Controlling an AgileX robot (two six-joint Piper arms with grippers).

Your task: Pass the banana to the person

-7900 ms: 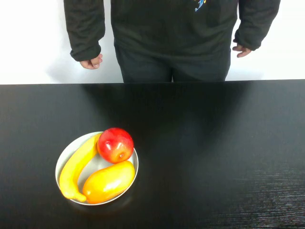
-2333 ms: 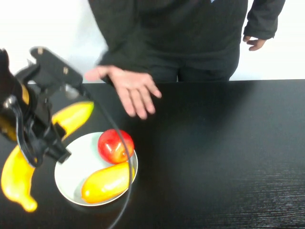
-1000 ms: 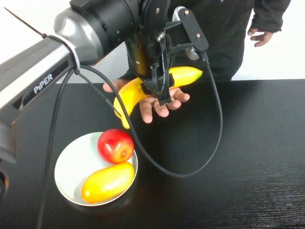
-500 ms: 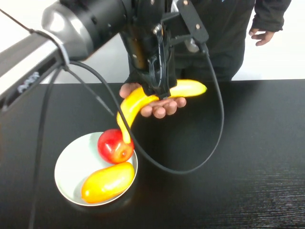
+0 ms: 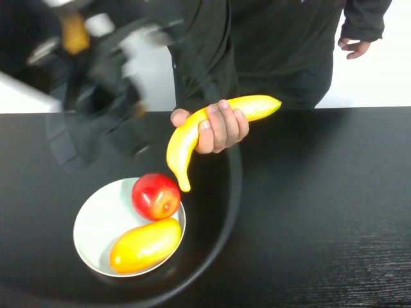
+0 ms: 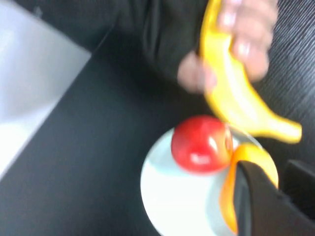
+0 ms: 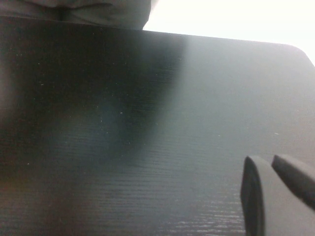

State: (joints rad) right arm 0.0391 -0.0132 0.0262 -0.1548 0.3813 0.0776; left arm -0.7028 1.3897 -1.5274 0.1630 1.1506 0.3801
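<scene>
The banana (image 5: 192,131) sits in the person's hand (image 5: 219,127), behind the bowl (image 5: 96,224).

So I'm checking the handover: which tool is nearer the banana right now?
Left. The left tool is a blurred shape above the table's far-left area, beside the banana in the person's hand. The right tool sits low over bare table, banana absent from its view.

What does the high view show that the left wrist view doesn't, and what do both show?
Only the high view shows the person's torso and other hand, and the blurred left arm with its left end effector above the table at far left.

Only the left wrist view shows the left end effector's dark fingers from close up.

Both show the banana gripped in the person's hand, above the white plate holding the red apple and the mango-like fruit. The right end effector shows in neither.
</scene>
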